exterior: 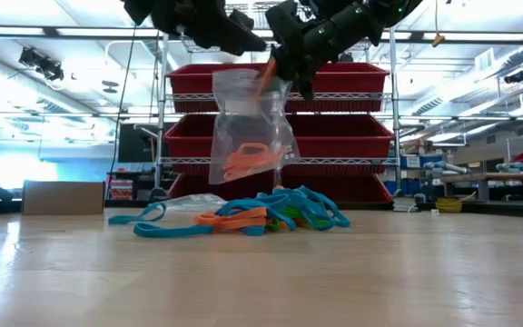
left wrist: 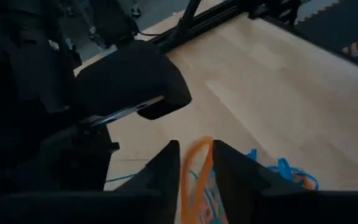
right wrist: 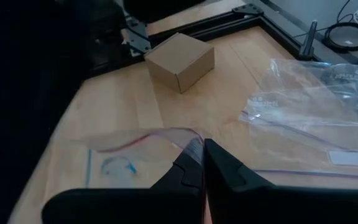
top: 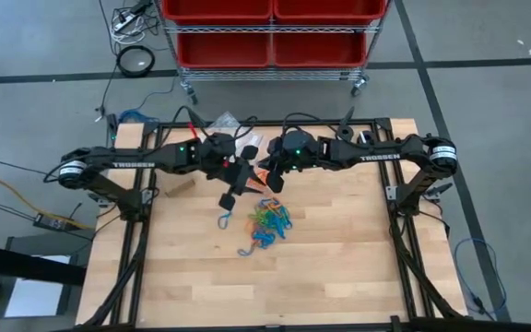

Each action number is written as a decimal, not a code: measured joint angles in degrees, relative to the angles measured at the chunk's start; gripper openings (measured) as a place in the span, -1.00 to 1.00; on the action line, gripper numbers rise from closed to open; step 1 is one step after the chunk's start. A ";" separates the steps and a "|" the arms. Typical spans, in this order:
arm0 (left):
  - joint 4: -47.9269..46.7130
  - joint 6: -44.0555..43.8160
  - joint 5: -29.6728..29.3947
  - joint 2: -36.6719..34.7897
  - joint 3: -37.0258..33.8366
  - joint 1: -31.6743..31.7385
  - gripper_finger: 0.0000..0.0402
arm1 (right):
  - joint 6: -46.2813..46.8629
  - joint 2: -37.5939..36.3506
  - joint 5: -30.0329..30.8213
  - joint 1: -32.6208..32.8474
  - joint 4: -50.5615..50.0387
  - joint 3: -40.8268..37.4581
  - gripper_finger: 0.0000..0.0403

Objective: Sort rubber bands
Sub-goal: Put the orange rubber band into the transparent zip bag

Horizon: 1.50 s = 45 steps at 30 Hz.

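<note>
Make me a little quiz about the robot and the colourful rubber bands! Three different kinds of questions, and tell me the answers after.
1. True or false: the clear bag held up above the table has orange rubber bands inside it.
2. Which gripper pinches the bag's top edge? A) left gripper B) right gripper C) neither
3. Fill in: on the table beside the spare flat bags sits a small cardboard ____.

Key:
1. True. Orange loops show through the plastic in the low view.
2. B. Its fingers are shut on the bag's edge; the left gripper has an orange band between its fingers.
3. box.
</note>
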 joint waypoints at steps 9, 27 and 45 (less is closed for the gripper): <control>-3.04 0.90 -7.48 -1.95 0.00 -0.04 -0.18 | 0.57 0.00 -0.92 0.00 -0.17 0.00 -1.00; -22.95 -10.13 -5.49 -14.68 -3.61 -6.52 -0.19 | 6.56 0.00 -1.34 -1.77 3.09 0.00 -1.00; 35.27 -14.65 -2.87 7.94 -34.23 -12.25 -0.19 | 7.32 0.00 -2.22 -3.37 2.22 0.00 -1.00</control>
